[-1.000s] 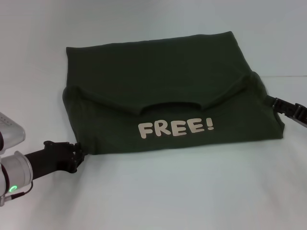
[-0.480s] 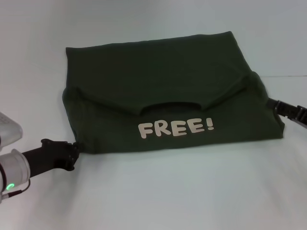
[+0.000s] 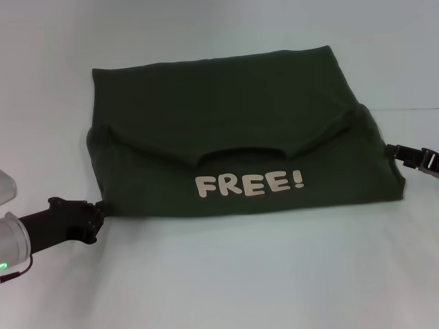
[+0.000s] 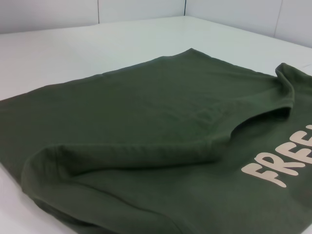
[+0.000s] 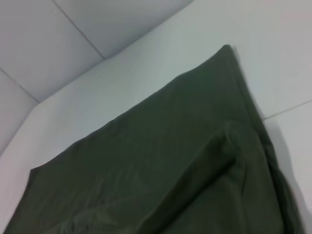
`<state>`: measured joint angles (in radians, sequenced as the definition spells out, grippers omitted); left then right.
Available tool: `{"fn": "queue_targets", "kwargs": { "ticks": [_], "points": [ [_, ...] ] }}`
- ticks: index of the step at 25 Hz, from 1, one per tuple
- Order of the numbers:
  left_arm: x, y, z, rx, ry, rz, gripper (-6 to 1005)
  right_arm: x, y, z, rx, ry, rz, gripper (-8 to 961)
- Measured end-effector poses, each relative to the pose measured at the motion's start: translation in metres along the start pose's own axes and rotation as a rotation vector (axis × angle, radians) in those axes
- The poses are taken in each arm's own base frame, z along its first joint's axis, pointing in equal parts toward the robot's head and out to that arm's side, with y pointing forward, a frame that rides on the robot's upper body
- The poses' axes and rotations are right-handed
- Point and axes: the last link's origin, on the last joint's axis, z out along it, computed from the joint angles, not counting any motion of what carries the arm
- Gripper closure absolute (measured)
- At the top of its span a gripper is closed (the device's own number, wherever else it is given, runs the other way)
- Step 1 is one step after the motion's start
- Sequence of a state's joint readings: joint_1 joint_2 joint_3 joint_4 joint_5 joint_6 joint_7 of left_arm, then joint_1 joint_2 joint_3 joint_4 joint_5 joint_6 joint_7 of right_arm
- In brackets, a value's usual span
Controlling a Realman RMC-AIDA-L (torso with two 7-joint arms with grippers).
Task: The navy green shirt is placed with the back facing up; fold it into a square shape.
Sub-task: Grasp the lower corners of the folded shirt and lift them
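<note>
Navy green shirt folded once, print up; left gripper and right gripper at near corners, finger state unclear; probably regrasp for the next fold.

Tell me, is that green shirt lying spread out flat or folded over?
Folded over. The navy green shirt has its collar end doubled back onto the body, so the neckline and the FREE! print face up.

I see the shirt as soft, matt olive cloth with smooth cream printed letters. The table looks smooth, pale and faintly sheeny. Both the left gripper and right gripper look like matt black plastic.
</note>
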<state>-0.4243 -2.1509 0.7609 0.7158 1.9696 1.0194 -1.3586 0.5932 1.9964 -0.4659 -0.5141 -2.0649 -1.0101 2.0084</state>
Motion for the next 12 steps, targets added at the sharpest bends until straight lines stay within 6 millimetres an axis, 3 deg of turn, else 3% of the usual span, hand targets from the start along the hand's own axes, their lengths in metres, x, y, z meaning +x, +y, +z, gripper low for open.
{"fn": "queue_targets", "kwargs": {
  "ticks": [12],
  "points": [
    [0.003, 0.0, 0.002, -0.003, -0.006, 0.014, 995, -0.001, 0.003, 0.015, 0.08, 0.052, -0.028, 294]
  ]
}}
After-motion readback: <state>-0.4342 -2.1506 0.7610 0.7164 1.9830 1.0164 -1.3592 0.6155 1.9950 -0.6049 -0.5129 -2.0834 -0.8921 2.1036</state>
